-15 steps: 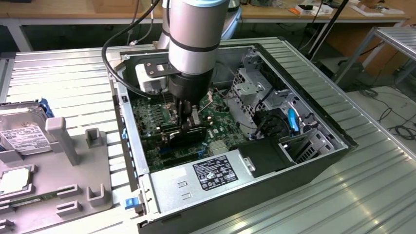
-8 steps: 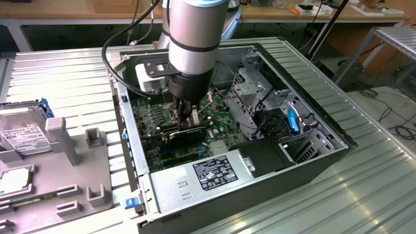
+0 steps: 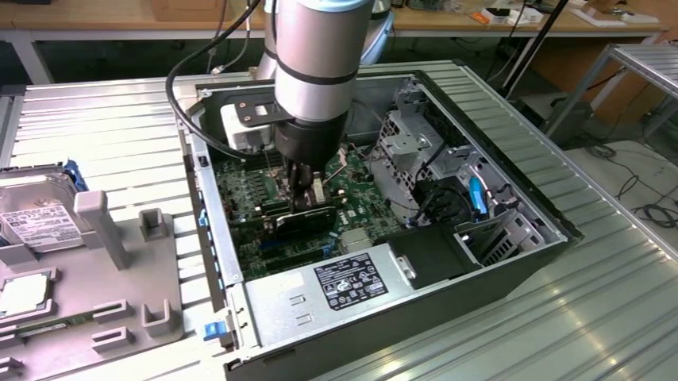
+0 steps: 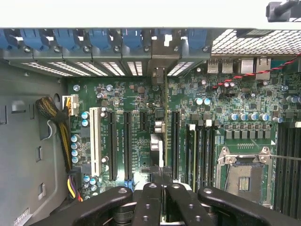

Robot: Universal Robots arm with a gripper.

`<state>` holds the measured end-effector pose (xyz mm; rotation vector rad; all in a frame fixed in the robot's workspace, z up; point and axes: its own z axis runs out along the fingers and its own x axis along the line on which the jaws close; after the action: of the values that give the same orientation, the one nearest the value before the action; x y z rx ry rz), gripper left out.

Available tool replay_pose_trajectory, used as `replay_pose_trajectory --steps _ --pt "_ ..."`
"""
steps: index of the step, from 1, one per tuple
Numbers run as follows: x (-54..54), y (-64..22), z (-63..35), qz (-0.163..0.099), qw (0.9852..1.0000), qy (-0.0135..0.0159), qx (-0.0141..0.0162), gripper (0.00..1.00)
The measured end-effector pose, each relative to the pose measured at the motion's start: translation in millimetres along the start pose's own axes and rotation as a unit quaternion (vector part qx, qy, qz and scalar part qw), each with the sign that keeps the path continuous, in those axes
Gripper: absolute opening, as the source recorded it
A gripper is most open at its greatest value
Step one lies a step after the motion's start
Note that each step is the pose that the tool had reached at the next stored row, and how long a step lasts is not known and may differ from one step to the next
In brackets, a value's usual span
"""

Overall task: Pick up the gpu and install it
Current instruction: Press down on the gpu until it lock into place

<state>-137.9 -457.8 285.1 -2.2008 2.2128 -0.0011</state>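
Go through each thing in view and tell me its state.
end effector: shut on the gpu
gpu: on edge, down at the motherboard slots
computer case: side panel off, interior exposed
CPU socket: empty
hard drive: resting outside the case

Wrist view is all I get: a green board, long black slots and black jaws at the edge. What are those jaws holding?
Observer: In the exterior view, the jaws are shut on the gpu, a dark card standing on edge just over the motherboard.
Visitor: What is the board sitting in?
Observer: An open computer case, lying on its side on a ribbed metal table.
Visitor: Is there anything beside the case?
Observer: A gray parts holder stands at the exterior view's left, with a hard drive in it.
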Motion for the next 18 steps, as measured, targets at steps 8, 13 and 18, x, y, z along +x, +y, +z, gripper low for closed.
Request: replay_pose_trajectory --steps 8,13,18 --pt "0.3 1.4 14.1 0.001 1.0000 0.0004 0.0005 0.11" --pt "0.5 1.4 17.2 0.001 1.0000 0.0003 0.0005 0.11" --pt "0.2 1.1 -2.3 0.001 1.0000 -0.0006 -0.0025 0.11"
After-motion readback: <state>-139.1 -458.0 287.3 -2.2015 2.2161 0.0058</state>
